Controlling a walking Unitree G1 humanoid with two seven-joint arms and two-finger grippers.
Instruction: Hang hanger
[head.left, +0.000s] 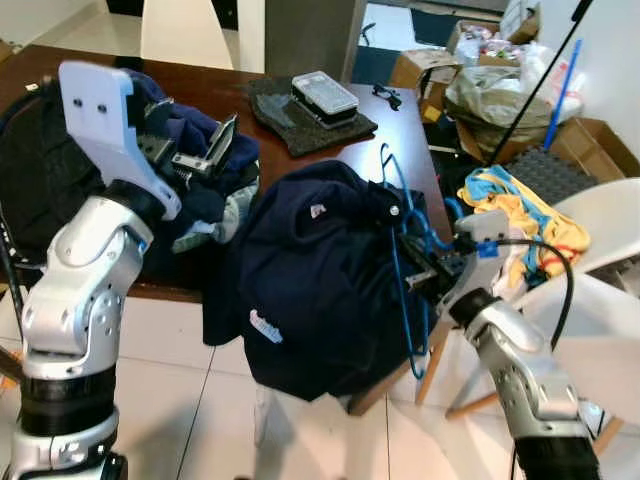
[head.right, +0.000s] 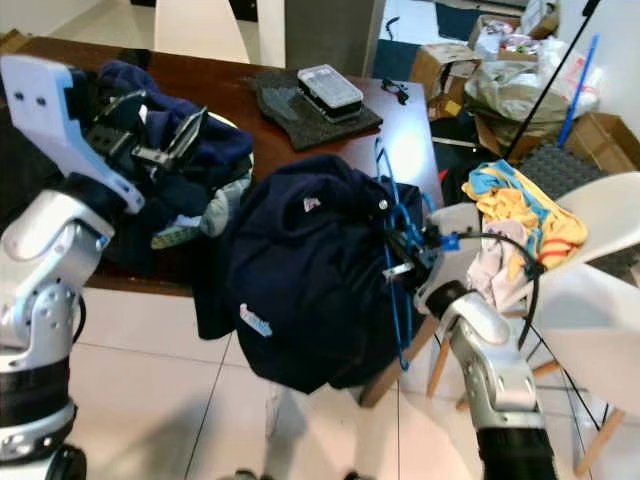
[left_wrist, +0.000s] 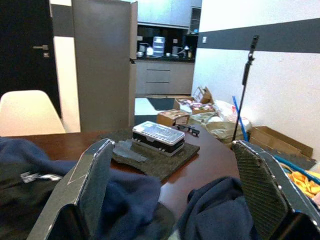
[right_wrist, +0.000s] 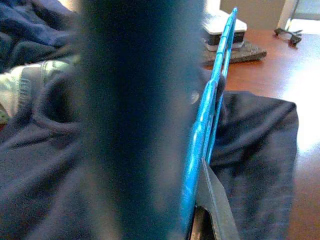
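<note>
Right gripper (head.right: 408, 252) clamped on the blue hanger (head.left: 400, 262) at the dark wooden table's (head.left: 400, 120) corner, navy sweatshirt (head.left: 310, 280) draped over it and off the edge, left gripper (head.left: 195, 150) raised with fingers apart above a clothes pile (head.left: 200, 190), white chairs (head.left: 600, 290) alongside, tiled floor below.

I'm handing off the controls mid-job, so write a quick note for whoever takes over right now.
Right gripper: shut on the blue hanger, at the table's near corner.
Left gripper: open, holding nothing, raised above the clothes pile.
Navy sweatshirt: draped over the table edge, hanger lying against it, hook toward the tabletop.
Done: hanger gripped.
Left: lift the hanger and hang it; no rail in sight.
</note>
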